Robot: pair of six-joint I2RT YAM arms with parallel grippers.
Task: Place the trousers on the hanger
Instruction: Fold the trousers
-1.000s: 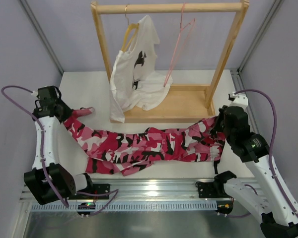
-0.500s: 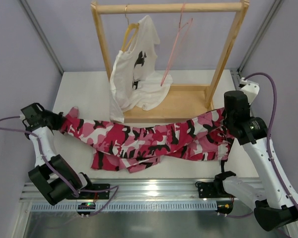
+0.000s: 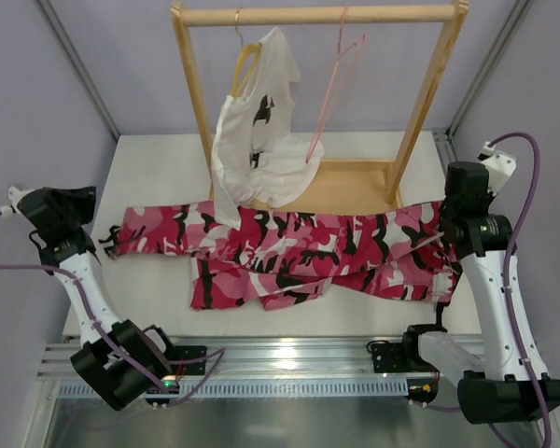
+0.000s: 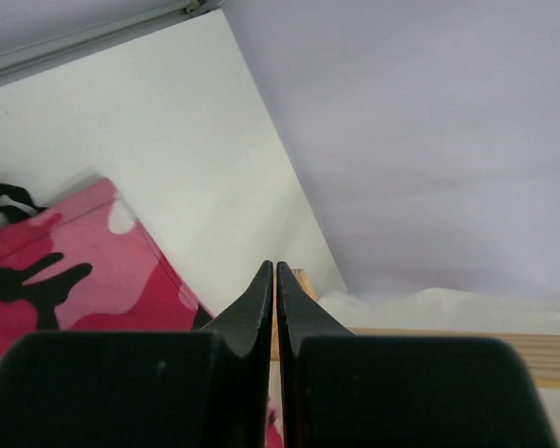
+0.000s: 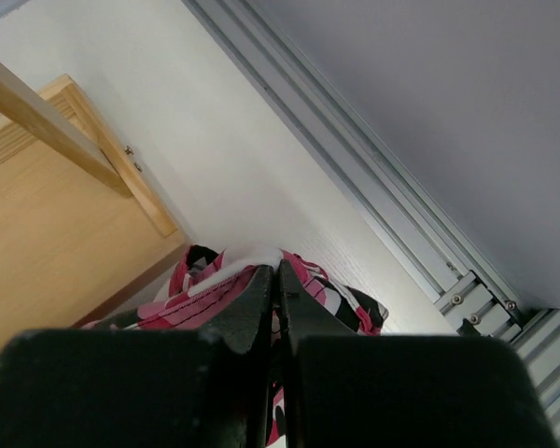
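Observation:
The pink, white and black camouflage trousers (image 3: 299,247) are stretched out lengthwise, held only by my right gripper, just in front of the wooden rack's base. My left gripper (image 3: 101,241) is shut on nothing; in the left wrist view its fingertips (image 4: 274,266) are pressed together, with camouflage cloth (image 4: 65,261) beside them. My right gripper (image 3: 445,233) is shut on the waist end; the right wrist view shows cloth (image 5: 336,289) bunched around the closed tips (image 5: 275,269). The thin pink wire hanger (image 3: 331,93) hangs bare on the rack's top bar, right of centre.
The wooden rack (image 3: 308,15) stands at the back, its base board (image 3: 355,191) right behind the trousers. A white T-shirt (image 3: 257,140) on a wooden hanger hangs at the rack's left, its hem touching the trousers' upper edge. An aluminium rail (image 3: 280,359) runs along the near edge.
Both arms have swung outward and back. The trousers, stretched out between my grippers before, are now pulled straighter and flatter and lie closer to the rack.

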